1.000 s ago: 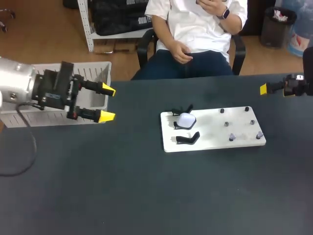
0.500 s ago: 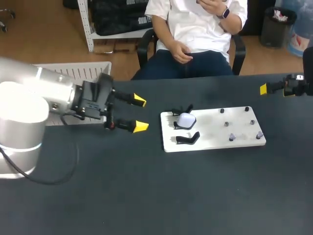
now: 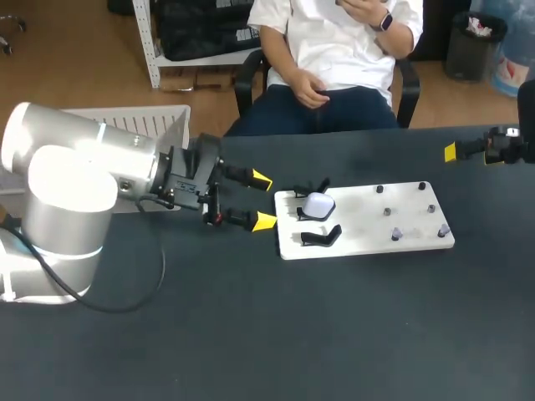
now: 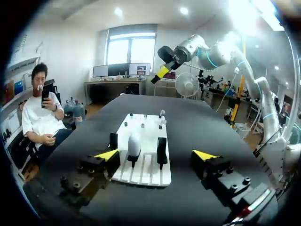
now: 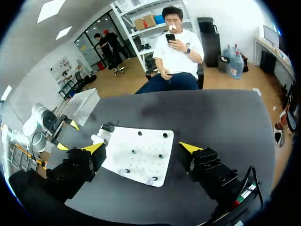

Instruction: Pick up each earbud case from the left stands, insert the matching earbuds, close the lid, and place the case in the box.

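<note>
Case: one white case (image 3: 318, 205) sits on the middle stand at the left end of the white board (image 3: 359, 224), a little right of the frame's centre. No finger touches it.
Other stands: the upper stand (image 3: 311, 188) and the lower stand (image 3: 322, 237), just above and below the case, look bare.
Earbuds: small dark pegs (image 3: 396, 234) dot the right half of the board. They are too small to tell which of them carry earbuds.
Box: the white slatted box (image 3: 159, 125) is in the upper left of the frame, behind the left arm. Its inside is hidden, so I cannot tell whether any case lies in it.
Left gripper: the left gripper (image 3: 264, 200) is just left of the board's left edge and points at the case. Its fingers are spread wide and hold nothing. In the left wrist view the case stands ahead of the fingers, in line with the gap between them.
Right gripper: the right gripper (image 5: 141, 147) is at the far right edge of the frame, well apart from the board. Its fingers are spread and empty.
Done so far: two bare stands may mean two cases are already dealt with, but nothing in view confirms it.
Left to do: for this case, everything: grasp and lift it, insert the earbuds, close the lid, put it in the box.
Step in hand: probably the approach to grasp the case.
</note>
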Controlling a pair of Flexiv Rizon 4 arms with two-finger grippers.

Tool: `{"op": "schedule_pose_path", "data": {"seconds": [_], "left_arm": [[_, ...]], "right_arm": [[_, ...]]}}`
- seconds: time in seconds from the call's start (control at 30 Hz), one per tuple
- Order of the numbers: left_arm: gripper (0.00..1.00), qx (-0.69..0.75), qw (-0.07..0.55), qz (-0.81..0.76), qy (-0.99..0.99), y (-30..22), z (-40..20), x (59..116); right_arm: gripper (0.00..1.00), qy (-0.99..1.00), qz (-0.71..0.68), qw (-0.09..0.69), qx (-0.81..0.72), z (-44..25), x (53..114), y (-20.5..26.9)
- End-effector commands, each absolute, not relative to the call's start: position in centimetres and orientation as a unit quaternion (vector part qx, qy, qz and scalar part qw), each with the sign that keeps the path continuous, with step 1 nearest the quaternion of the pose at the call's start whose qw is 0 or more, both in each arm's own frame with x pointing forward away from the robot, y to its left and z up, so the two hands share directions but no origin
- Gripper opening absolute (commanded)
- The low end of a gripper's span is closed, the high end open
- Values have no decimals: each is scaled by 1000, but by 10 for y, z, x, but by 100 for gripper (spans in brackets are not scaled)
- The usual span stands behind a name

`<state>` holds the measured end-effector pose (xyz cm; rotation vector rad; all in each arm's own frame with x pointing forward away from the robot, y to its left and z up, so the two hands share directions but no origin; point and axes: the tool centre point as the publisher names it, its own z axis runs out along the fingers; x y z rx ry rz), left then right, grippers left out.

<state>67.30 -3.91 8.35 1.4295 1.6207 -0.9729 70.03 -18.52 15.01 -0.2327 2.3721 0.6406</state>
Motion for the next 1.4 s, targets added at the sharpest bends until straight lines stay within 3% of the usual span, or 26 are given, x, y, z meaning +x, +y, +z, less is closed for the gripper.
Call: {"op": "schedule_pose_path", "data": {"seconds": [0.03,0.57,1.17,1.4], "left_arm": [[100,559,375,-381,634,-39,84,674],[100,566,366,-375,636,-77,57,708],[100,542,362,-376,659,-100,35,706],[88,534,361,-374,666,-105,26,711]], "right_arm": [[100,907,244,330,-89,150,700,-185],[100,907,244,330,-89,150,700,-185],[100,907,244,330,-89,150,700,-185],[100,907,244,330,-89,150,700,-185]]}}
